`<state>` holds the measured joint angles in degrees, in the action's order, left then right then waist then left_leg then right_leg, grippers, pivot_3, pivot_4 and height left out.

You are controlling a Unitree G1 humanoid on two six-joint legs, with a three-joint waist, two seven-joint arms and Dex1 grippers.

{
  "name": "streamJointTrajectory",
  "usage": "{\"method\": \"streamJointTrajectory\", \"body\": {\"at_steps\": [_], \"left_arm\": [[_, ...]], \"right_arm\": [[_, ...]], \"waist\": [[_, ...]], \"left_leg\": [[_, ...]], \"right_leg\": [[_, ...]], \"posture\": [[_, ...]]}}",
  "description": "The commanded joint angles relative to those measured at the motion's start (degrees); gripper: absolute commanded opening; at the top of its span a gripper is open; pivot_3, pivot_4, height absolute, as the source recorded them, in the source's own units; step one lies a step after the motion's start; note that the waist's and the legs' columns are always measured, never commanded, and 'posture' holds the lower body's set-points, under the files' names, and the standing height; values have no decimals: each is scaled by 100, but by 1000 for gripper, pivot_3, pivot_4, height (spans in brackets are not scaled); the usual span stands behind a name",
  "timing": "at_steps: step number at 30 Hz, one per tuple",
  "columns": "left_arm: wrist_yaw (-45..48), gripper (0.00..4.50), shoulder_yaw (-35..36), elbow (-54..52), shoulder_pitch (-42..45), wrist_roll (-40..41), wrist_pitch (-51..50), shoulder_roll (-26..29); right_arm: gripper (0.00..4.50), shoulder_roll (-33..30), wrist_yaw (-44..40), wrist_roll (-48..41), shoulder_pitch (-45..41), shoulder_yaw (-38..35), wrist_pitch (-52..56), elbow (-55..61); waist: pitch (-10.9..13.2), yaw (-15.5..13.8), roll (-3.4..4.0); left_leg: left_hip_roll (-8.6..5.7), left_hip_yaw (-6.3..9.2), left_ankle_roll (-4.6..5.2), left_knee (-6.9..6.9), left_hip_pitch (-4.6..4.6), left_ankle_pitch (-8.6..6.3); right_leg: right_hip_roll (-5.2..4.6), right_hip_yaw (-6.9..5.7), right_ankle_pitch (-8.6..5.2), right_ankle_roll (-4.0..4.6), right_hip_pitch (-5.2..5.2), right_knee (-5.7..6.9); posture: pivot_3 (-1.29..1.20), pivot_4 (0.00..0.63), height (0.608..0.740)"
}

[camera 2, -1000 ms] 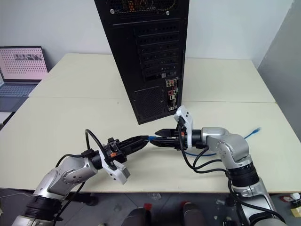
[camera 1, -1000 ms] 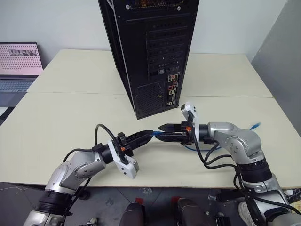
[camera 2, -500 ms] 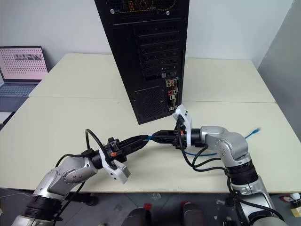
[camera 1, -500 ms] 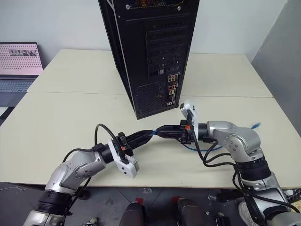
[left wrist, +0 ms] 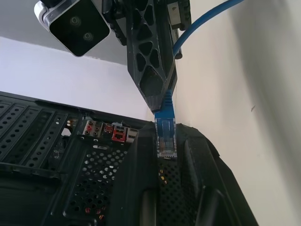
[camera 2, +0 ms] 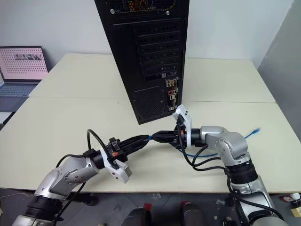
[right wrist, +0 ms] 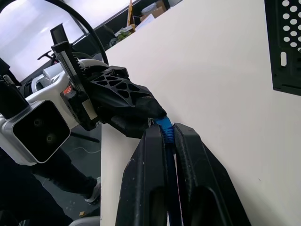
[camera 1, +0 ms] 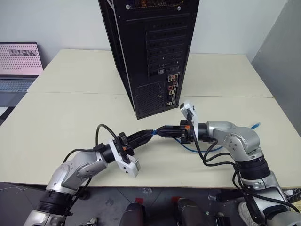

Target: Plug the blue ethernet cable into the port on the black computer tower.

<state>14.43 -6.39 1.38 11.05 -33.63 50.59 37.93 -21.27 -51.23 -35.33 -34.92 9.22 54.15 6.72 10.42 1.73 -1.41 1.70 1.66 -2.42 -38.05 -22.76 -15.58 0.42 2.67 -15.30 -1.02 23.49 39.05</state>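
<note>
You've got one tower [camera 1: 150,52], one laptop [camera 1: 19,66] far left; both grippers, left [camera 1: 151,133] and right [camera 1: 159,132], are pinching one blue cable [left wrist: 165,134] just in front of the tower.

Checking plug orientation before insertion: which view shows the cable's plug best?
Left wrist view: the clear plug of the blue ethernet cable sits between the left claw's fingers, contacts visible. Right wrist view shows a blue sliver; the eye views show a small blue spot.
</note>
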Motion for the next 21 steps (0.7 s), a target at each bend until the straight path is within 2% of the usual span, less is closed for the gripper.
{"method": "streamJointTrajectory", "body": {"at_steps": [1,7,10,13,16,19,21], "left_arm": [[201,1218,-103,-54,3,430,-220,11],[786,2557,-156,-242,-301,1439,-817,50],[1321,3106,-93,-574,-660,2433,-1760,9],[1592,3716,73,-1204,-1010,3410,-3195,-153],[1433,3716,286,-1926,-1031,4175,-4839,-455],[1169,3716,424,-2380,-752,4439,-5916,-725],[888,3716,484,-2493,-454,4306,-6431,-883]], "right_arm": [[0,-31,-17,-76,-155,-130,-58,53],[0,-54,18,-97,-144,-190,-64,80],[0,30,277,-29,-109,-360,-195,99],[0,81,688,142,5,-565,-462,247],[0,60,1056,345,173,-695,-783,549],[0,100,1606,766,381,-695,-1166,942],[0,222,2140,1174,496,-639,-1428,1145]], "waist": [[0,1,0],[0,6,0],[0,8,0],[0,12,0],[0,0,0],[0,-8,0],[-1,-6,-1]], "left_leg": [[0,0,0,0,0,0],[2,0,0,0,0,0],[2,2,0,0,0,0],[2,3,0,0,0,0],[1,7,0,-2,-3,0],[-3,19,0,-6,-7,0],[-5,20,-1,-7,-7,0]], "right_leg": [[0,0,0,0,0,0],[0,0,0,0,0,1],[0,-1,0,0,0,0],[0,-1,0,0,0,0],[2,-4,-1,-1,0,0],[6,-12,-1,-2,-4,-2],[8,-11,-1,-2,-5,0]], "posture": [[0,150,740],[0,150,740],[0,150,740],[0,150,740],[0,150,740],[0,150,740],[0,150,740]]}}
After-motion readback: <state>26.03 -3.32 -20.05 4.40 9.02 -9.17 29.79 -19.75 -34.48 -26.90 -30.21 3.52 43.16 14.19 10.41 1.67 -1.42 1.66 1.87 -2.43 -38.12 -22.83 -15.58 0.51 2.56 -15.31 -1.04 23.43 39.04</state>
